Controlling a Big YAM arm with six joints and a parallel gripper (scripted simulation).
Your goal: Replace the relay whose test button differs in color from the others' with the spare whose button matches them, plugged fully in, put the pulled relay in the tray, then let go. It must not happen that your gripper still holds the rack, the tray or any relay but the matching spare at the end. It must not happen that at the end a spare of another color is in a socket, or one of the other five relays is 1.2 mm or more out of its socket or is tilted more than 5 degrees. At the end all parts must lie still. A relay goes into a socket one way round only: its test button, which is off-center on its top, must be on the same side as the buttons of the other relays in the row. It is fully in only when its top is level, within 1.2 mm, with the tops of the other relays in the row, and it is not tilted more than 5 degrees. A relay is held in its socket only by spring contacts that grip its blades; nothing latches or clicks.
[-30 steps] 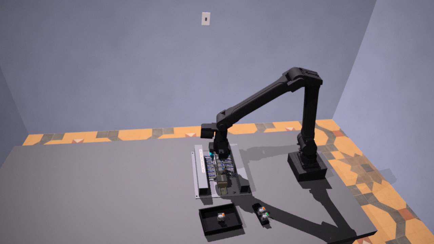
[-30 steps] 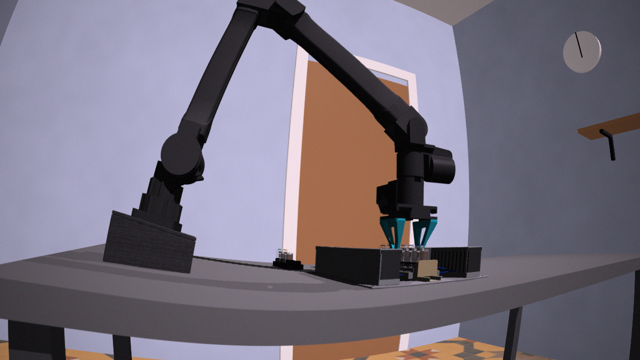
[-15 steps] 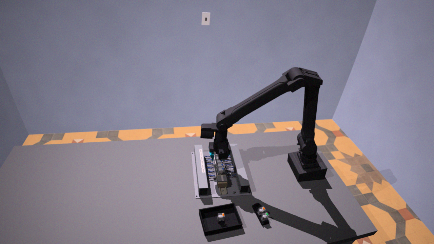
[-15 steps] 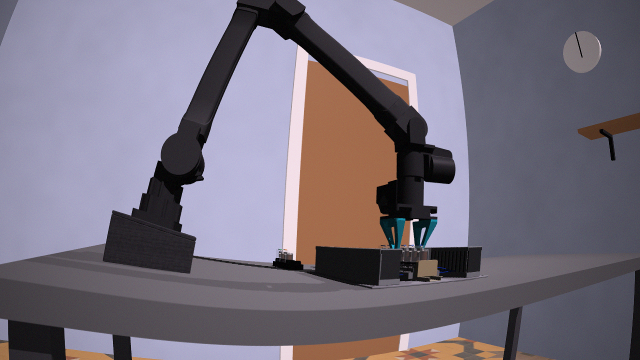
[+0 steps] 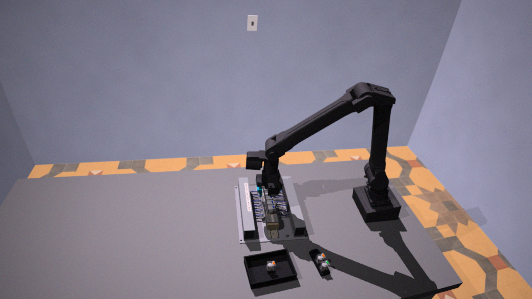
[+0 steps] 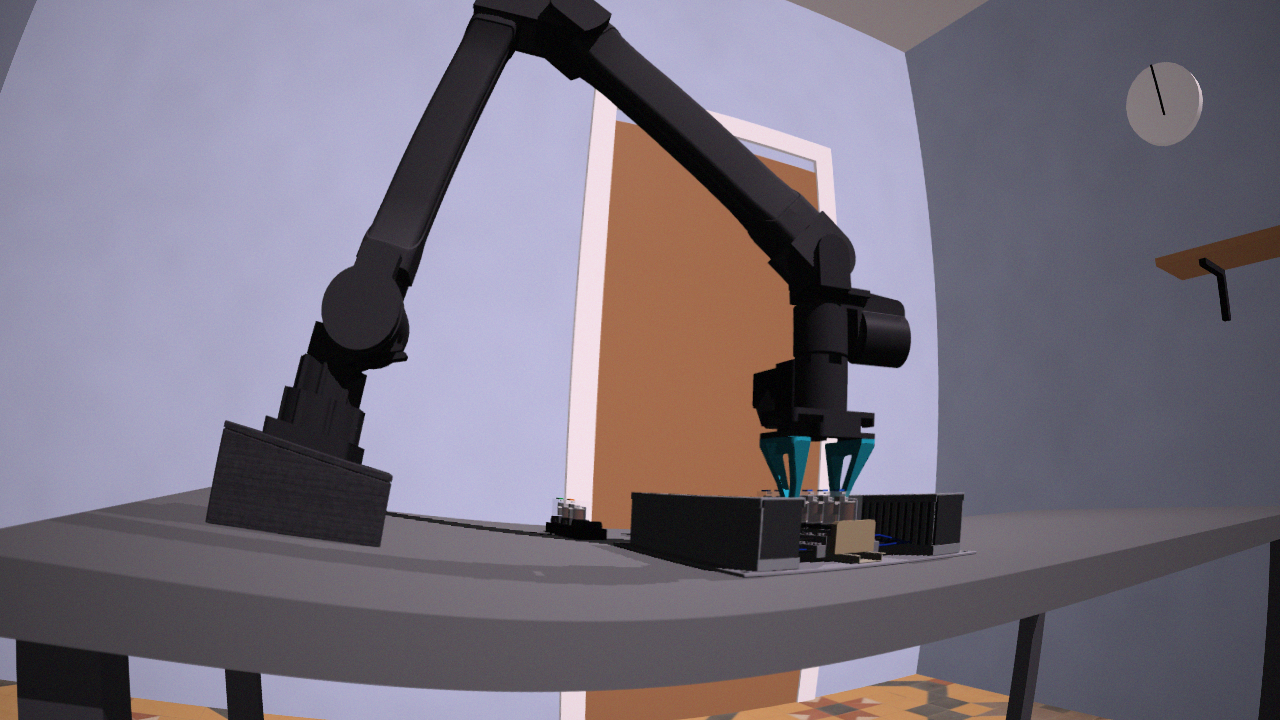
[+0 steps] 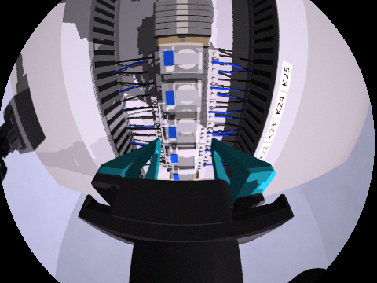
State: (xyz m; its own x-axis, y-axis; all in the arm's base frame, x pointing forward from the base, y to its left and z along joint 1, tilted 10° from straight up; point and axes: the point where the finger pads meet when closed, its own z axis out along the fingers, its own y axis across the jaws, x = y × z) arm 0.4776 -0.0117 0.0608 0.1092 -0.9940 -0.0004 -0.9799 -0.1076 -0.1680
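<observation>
My gripper is open, its teal fingers on either side of the relay row, with nothing gripped. Several clear relays stand in the row; each visible button is blue and on the left in the wrist view, as on the nearest-to-terminals relay, the second relay and the third relay. Relays farther along are partly hidden by the gripper; exact seating depth cannot be told. A relay with an orange button stands in the black tray. The spare holder bears an orange-button relay and a green-button relay.
Grey wire ducts flank the row: the labelled duct and the opposite duct. Thin wires run between sockets and ducts. A terminal block stands at the row's end. The tray and holder lie beyond the panel's edge.
</observation>
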